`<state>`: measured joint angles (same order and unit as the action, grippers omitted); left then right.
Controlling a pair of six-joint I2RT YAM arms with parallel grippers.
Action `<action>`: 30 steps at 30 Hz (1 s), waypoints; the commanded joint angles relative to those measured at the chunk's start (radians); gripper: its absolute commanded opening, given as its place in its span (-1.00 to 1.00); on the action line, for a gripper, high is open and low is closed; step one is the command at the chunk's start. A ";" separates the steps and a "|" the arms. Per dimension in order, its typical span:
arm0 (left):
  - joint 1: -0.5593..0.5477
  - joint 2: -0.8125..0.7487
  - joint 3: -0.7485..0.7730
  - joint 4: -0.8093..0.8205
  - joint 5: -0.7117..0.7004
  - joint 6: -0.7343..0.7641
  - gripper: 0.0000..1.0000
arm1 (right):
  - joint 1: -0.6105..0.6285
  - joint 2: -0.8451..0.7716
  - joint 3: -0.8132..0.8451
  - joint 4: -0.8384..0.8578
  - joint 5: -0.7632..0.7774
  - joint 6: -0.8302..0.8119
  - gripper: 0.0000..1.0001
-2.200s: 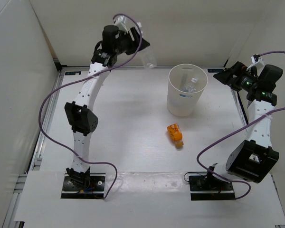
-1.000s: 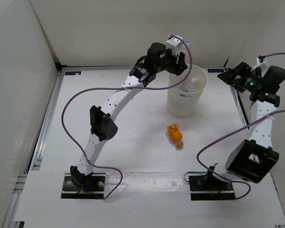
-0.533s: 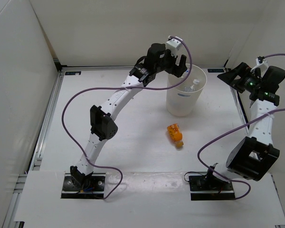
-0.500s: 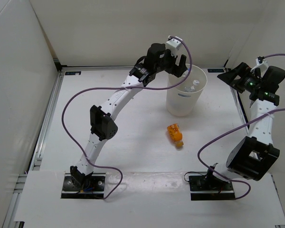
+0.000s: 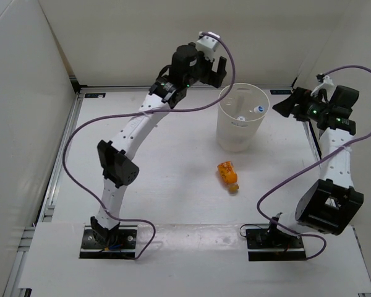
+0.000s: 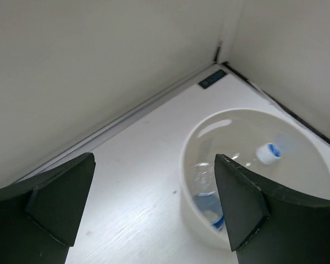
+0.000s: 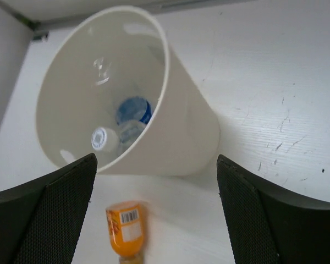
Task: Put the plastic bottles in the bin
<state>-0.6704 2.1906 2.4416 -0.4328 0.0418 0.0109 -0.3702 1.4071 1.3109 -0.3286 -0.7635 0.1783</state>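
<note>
The tall white translucent plastic bin [image 5: 242, 127] stands upright on the white surface [image 5: 161, 154], toward the far side. Inside it lie clear plastic bottles [image 7: 133, 111]. I see a blue label and two white caps [image 7: 100, 138], but the bottles overlap and are blurred through the wall, so I cannot tell how many there are.

The small orange plastic bottle [image 5: 229, 175] lies on its side on the surface, near the bin on its front side. Its lower end is cut off in the right wrist view.

The left gripper [image 5: 213, 73] hangs high, beside the bin's far-left rim. Its fingers are spread wide and nothing is between them.

The right gripper [image 5: 284, 105] is at the bin's right side, apart from it, also wide open and holding nothing.
</note>
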 commanded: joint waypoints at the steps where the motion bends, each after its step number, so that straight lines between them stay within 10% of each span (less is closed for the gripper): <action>1: 0.046 -0.195 -0.140 0.022 -0.121 0.018 1.00 | 0.063 -0.104 -0.008 -0.141 0.050 -0.288 0.81; 9: 0.094 -0.506 -0.602 0.029 -0.296 -0.113 1.00 | 0.466 -0.362 -0.223 -0.445 0.288 -0.660 0.81; 14: 0.130 -0.702 -0.859 0.005 -0.316 -0.153 1.00 | 0.448 -0.390 -0.298 -0.587 0.199 -0.620 0.81; 30: 0.098 -1.038 -1.099 -0.165 -0.427 -0.169 1.00 | 0.678 -0.126 -0.300 -0.581 0.421 -0.649 0.81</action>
<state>-0.5816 1.2137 1.3895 -0.5655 -0.3523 -0.1207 0.2836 1.2625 1.0168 -0.9108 -0.4084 -0.4313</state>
